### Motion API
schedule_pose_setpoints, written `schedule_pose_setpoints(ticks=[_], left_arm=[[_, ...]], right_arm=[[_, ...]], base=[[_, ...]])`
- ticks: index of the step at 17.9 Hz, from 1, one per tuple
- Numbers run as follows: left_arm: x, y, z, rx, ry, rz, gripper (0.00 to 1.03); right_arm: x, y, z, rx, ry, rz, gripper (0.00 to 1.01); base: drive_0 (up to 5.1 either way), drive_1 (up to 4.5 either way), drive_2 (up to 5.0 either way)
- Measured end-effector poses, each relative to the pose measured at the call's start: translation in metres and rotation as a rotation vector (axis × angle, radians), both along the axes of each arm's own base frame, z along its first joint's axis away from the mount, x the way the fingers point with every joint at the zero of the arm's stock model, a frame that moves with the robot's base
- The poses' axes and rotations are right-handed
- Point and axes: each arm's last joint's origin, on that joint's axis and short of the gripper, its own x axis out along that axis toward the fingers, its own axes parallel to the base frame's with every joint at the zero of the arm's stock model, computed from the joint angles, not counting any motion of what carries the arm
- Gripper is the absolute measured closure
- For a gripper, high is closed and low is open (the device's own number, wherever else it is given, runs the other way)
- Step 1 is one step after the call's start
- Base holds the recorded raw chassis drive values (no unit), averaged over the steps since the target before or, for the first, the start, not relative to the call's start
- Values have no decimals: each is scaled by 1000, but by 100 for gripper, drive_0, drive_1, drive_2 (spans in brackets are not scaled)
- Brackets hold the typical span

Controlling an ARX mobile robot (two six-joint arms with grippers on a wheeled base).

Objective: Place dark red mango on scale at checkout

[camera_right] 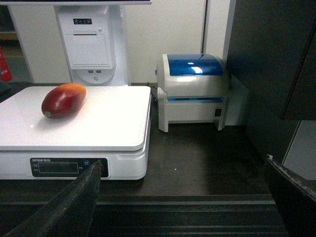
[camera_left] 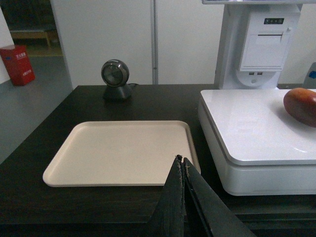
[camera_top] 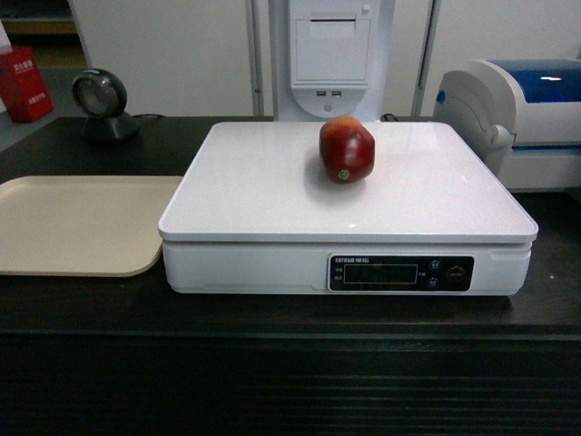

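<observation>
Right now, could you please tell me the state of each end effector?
Left end effector: shut, holding nothing.
Right end effector: open, holding nothing; the dark red mango lies on the scale.

small pale lettering sits along the top edge of the black display strip (camera_top: 400, 272) on the low white box scale (camera_top: 272, 173), too blurred to read. white characters on the red box (camera_top: 24, 84) are likewise illegible.
</observation>
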Motion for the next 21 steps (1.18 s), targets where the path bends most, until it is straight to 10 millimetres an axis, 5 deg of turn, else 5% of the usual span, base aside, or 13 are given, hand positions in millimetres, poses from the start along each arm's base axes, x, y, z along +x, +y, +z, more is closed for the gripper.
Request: schedule_pose_setpoints(ticks=[21], left_arm=[[-29,0,-10,0,3,1,97]], right_arm=[[0,0,0,0,0,0,3]], base=[[0,0,0]])
